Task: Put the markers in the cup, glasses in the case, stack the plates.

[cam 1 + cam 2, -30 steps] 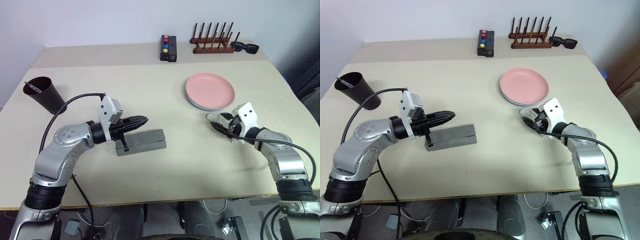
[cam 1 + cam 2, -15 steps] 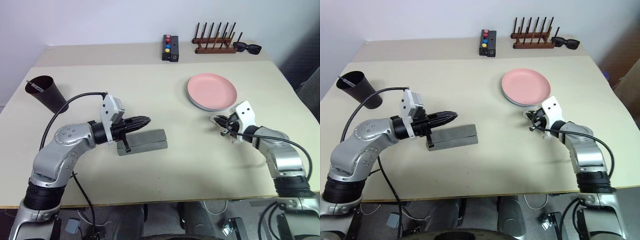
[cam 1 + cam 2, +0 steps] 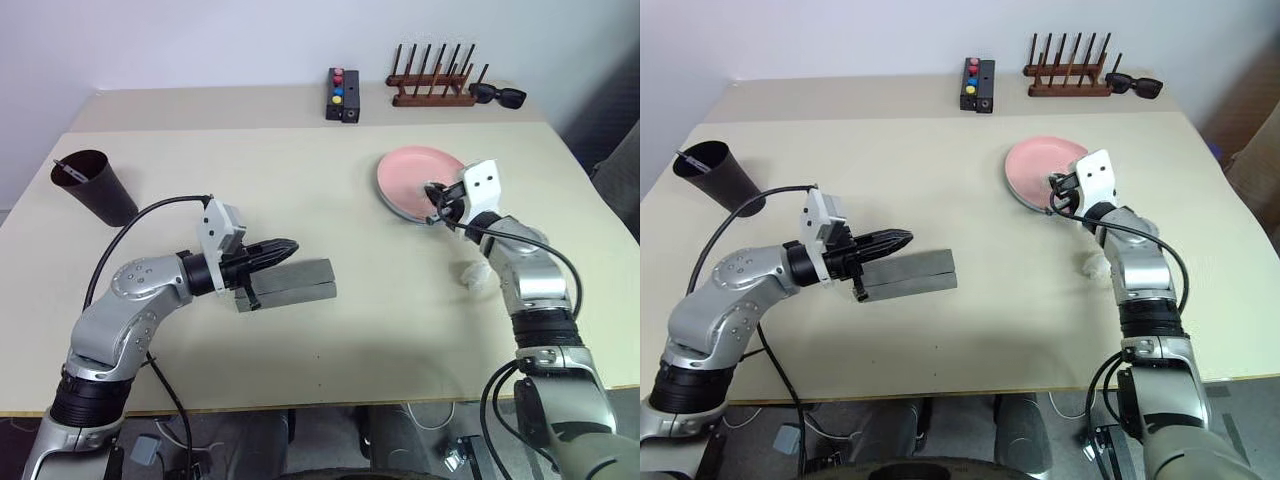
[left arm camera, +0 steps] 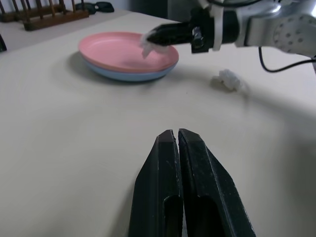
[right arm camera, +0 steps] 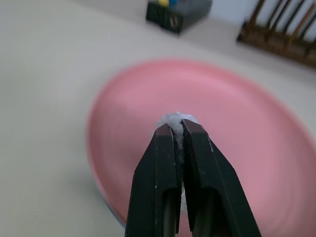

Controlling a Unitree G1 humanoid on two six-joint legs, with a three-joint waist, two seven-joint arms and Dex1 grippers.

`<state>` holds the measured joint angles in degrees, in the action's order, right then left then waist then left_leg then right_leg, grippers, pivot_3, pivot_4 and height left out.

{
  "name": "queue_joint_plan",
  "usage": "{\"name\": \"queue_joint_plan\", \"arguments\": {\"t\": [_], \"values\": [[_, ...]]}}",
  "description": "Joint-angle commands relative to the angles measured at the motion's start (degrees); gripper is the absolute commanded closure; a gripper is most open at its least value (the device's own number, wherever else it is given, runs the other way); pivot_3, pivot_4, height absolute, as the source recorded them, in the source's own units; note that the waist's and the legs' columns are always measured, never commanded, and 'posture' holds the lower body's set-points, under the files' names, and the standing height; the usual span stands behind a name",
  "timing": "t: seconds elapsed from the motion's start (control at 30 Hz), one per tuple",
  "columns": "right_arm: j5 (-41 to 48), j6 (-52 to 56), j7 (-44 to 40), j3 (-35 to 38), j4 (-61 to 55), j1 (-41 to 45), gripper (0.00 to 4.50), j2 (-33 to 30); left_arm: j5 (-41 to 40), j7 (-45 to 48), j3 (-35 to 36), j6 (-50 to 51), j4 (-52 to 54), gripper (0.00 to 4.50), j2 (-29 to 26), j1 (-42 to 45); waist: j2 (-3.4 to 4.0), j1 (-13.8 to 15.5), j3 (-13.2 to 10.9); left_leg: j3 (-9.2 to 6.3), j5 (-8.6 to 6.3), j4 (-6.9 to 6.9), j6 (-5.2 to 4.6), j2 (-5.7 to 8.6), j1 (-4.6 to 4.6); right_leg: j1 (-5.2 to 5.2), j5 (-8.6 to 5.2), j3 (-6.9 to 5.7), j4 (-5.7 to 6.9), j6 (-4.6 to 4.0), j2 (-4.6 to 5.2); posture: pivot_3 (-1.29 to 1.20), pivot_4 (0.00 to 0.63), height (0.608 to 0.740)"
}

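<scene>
The bench (image 3: pixel 400 330) is the biggest thing here, and everything else sits on it. The pink plate (image 3: pixel 408 172) lies on top of the light blue plate (image 4: pixel 129 75), so to me the stack looks done. These plates look light, stiff and a bit slippery. If you must move them, pinch the rim and go slowly.

The grey case (image 3: pixel 300 280) lies closed, well to the left of the pink plate and closer to you. It looks hard and smooth, so take it across its long sides. The dark cup (image 3: pixel 95 190) stands far to the left of the pink plate, with a thin marker end (image 3: pixel 64 172) poking out of it.

Your left pincer (image 3: pixel 285 246) is closed on nothing, just above the case. Your right pincer (image 5: pixel 177 129) hangs over the pink plate and pinches a small white scrunched bit (image 5: pixel 177 118). It looks soft and very light. Another white scrunched bit (image 3: pixel 472 274) lies near the pink plate, closer to you.
</scene>
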<state>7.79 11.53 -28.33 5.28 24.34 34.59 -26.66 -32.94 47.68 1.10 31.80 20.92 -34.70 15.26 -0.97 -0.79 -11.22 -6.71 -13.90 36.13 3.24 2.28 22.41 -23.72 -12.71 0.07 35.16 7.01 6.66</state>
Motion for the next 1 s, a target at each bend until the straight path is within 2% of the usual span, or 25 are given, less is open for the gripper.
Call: {"name": "queue_joint_plan", "arguments": {"t": [0.03,0.17,0.23,0.33,0.43,0.53,0.7,0.97,1.0], "values": [[-0.06,-3.75,1.11,1.48,2.54,3.31,3.45,0.09,0.23,0.14,1.13,-1.97,1.61,4.44,-0.04,-1.31,0.01,-0.22,-0.01,0.0,0.0,0.0,0.0,0.0,0.0,0.0,0.0,0.0,0.0,0.0,0.0,0.0,0.15,0.734],[0.22,-5.39,1.27,2.56,0.04,2.15,1.53,-1.28,-0.01,-0.15,1.08,-2.38,2.07,4.44,0.05,-2.22,0.02,-0.36,-0.01,0.0,0.0,-0.01,0.0,-0.05,-0.09,-0.01,0.0,0.0,0.1,-0.01,-0.06,0.0,0.15,0.734],[1.12,-5.29,0.13,3.39,-2.2,0.77,1.53,-2.37,-0.23,-0.25,0.93,-2.3,2.13,4.44,0.15,-2.28,0.02,-0.34,-0.01,0.0,0.0,0.0,0.0,-0.05,-0.09,-0.01,0.0,0.0,0.1,-0.01,-0.06,0.0,0.15,0.734],[8.02,-0.95,-6.57,7.74,-11.91,-5.74,1.53,-6.5,-0.94,-0.54,0.17,-1.21,2.98,4.44,0.47,-1.73,0.03,0.51,-0.02,-0.05,0.0,-0.01,0.0,-0.04,-0.02,0.01,-0.02,-0.02,0.06,0.02,-0.05,0.0,0.15,0.734],[13.84,5.33,-15.08,10.14,-22.4,-16.56,1.53,-12.35,-1.38,0.69,-0.92,-0.79,2.7,4.44,0.64,-0.5,0.03,0.55,-0.02,-0.03,-0.02,0.01,-0.04,0.0,0.0,0.05,-0.03,-0.02,-0.02,0.05,0.0,0.0,0.15,0.734],[15.79,8.76,-18.12,11.19,-27.92,-24.32,1.53,-15.75,-1.43,2.33,-1.74,-0.68,2.01,4.44,0.48,0.33,0.05,-0.03,-0.01,-0.03,-0.03,0.01,-0.05,-0.01,-0.09,0.16,-0.07,-0.03,-0.02,0.04,0.0,0.0,0.15,0.734],[16.1,14.47,-17.13,11.74,-32.08,-32.3,1.53,-16.78,-1.29,6.87,-3.39,-1.26,0.99,4.44,-0.26,1.8,0.07,-0.41,0.0,0.08,-0.03,0.06,-0.05,-0.1,-0.28,0.21,-0.14,-0.01,0.08,-0.17,-0.03,0.0,0.15,0.734],[12.28,18.04,-12.1,8.66,-31.31,-31.8,1.53,-15.76,-0.97,8.8,-3.26,-1.5,0.3,4.44,-0.1,1.95,0.07,0.15,0.0,0.08,-0.03,0.08,-0.05,-0.1,-0.16,0.18,-0.12,-0.01,0.01,-0.22,-0.03,0.0,0.15,0.734],[12.26,18.57,-11.89,8.5,-31.06,-31.54,2.05,-15.77,-0.95,8.85,-3.12,-1.58,0.33,4.44,-0.1,1.73,0.07,0.15,0.0,0.08,-0.03,0.08,-0.05,-0.1,-0.15,0.18,-0.11,-0.01,0.01,-0.21,-0.02,0.0,0.15,0.734]]}}
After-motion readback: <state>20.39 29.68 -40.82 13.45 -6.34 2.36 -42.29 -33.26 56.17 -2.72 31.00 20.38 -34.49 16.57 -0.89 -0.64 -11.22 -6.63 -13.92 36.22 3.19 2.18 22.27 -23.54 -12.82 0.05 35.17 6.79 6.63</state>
